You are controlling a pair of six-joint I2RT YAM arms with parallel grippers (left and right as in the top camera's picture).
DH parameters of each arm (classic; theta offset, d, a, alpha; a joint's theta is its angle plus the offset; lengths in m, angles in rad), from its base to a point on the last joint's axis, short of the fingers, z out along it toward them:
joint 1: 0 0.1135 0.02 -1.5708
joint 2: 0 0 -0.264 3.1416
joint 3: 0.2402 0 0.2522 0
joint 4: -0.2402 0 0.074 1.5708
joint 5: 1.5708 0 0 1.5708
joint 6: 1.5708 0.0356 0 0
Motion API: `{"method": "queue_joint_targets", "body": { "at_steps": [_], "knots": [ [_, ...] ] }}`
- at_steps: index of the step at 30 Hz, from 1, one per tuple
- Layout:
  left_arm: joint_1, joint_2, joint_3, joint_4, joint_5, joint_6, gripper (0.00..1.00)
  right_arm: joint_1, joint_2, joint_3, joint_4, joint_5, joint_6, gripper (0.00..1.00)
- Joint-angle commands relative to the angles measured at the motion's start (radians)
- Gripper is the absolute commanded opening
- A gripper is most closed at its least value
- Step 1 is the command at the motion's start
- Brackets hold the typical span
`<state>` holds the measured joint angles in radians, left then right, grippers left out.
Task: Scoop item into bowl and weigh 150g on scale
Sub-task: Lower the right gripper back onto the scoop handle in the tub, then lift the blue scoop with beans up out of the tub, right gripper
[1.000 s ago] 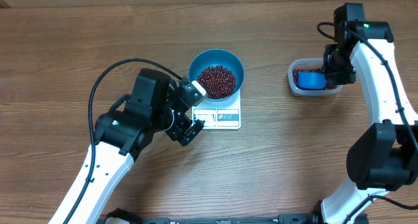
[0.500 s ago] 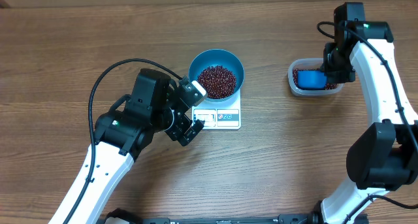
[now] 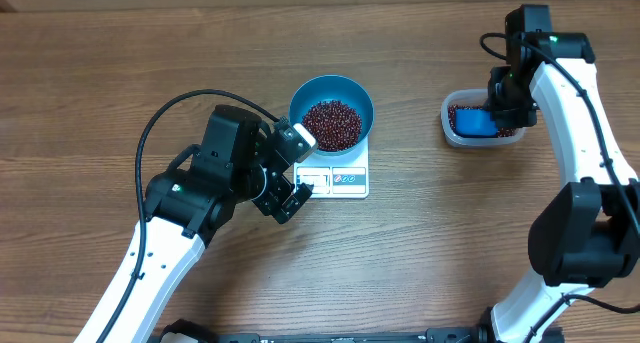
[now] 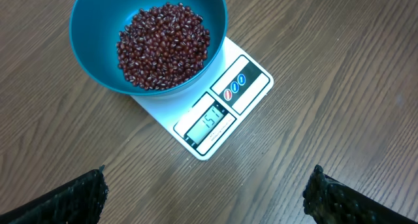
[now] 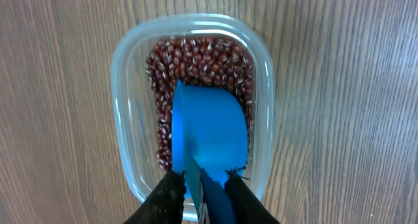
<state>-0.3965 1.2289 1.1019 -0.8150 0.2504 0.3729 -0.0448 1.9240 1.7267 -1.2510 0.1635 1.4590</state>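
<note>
Overhead, the wooden table (image 3: 120, 63) fills the frame. At centre-left the left gripper (image 3: 296, 170) hangs with its jaws spread wide, holding nothing, just beside the white scale (image 3: 350, 178). The blue bowl (image 3: 331, 83) stands on the scale at centre (the display is lit). At upper right sits the clear tub (image 5: 124, 119), where the right gripper (image 5: 202, 191) pinches the handle of the blue scoop (image 5: 209, 132) resting inside. Red-brown beans (image 4: 163, 44) heap in the bowl, and more lie in the tub.
</note>
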Motion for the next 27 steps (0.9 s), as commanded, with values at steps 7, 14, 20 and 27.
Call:
{"method": "queue_joint_targets", "body": {
  "at_steps": [7, 14, 20, 27],
  "knots": [
    [0.005, 0.000, 0.006, 0.003, 0.002, -0.006, 0.99, 0.005, 0.009, -0.006, -0.002, 0.005, -0.001, 0.09],
    [0.005, 0.000, 0.006, 0.003, 0.001, -0.007, 1.00, 0.005, 0.009, -0.006, -0.002, 0.019, -0.001, 0.04],
    [0.005, 0.000, 0.006, 0.003, 0.001, -0.007, 0.99, 0.005, 0.003, 0.015, -0.003, 0.014, -0.002, 0.04],
    [0.005, 0.000, 0.006, 0.003, 0.001, -0.006, 1.00, 0.005, -0.035, 0.100, 0.008, 0.016, -0.060, 0.04]
  ]
}}
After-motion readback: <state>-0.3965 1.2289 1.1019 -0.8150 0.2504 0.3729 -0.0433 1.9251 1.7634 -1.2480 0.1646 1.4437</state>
